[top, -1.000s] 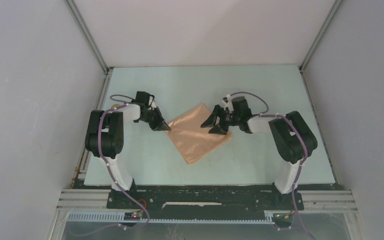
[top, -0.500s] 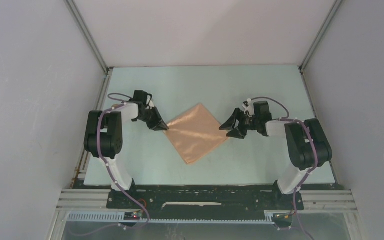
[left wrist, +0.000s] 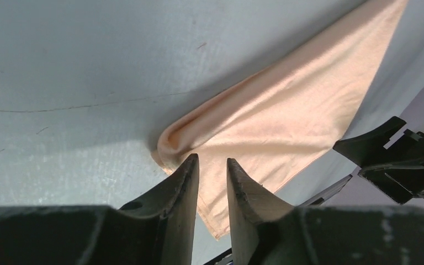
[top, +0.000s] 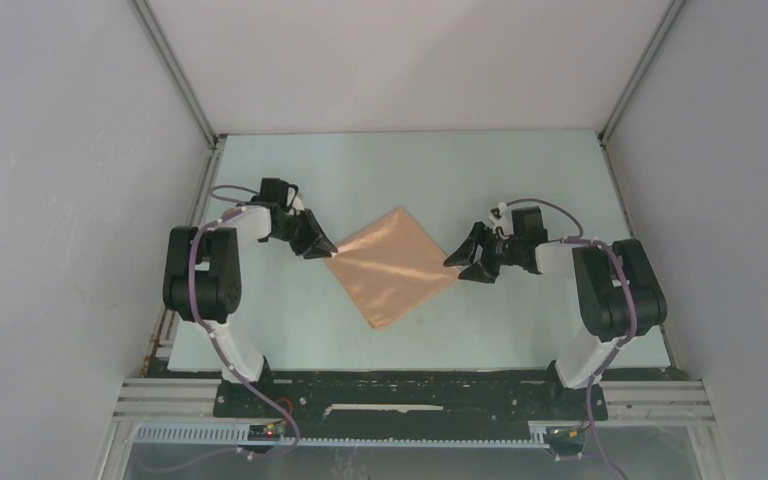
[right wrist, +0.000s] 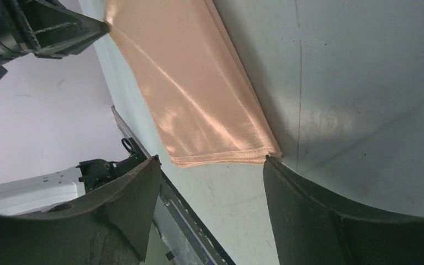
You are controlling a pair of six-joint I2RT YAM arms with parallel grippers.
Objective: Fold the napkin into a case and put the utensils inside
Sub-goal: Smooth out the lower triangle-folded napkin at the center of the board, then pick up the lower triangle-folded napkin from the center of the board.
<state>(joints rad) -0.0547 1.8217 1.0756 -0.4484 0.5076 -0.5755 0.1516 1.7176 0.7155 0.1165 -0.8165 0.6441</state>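
Fold step: my L pincer (left wrist: 211,160) sits slightly parted at napkin (top: 392,262) corner, R pincer (right wrist: 211,160) wide open, both empty; next needs corner pinch.

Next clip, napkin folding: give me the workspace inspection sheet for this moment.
Surface: pale green table, faint scratches in the wrist views.
Job's things: napkin lies flat, set diamond-wise between the arms, its edges layered near the right corner; utensils, nothing seen.
Clutter: nothing seen.
Grippers: left gripper at the napkin's left corner, jaws narrowly parted, apparently not clamping it; right gripper by the right corner, jaws wide apart, holding nothing.
Cables: purple cables run along both arms, off the cloth.
Surroundings: grey enclosure walls; aluminium rail at the near edge.
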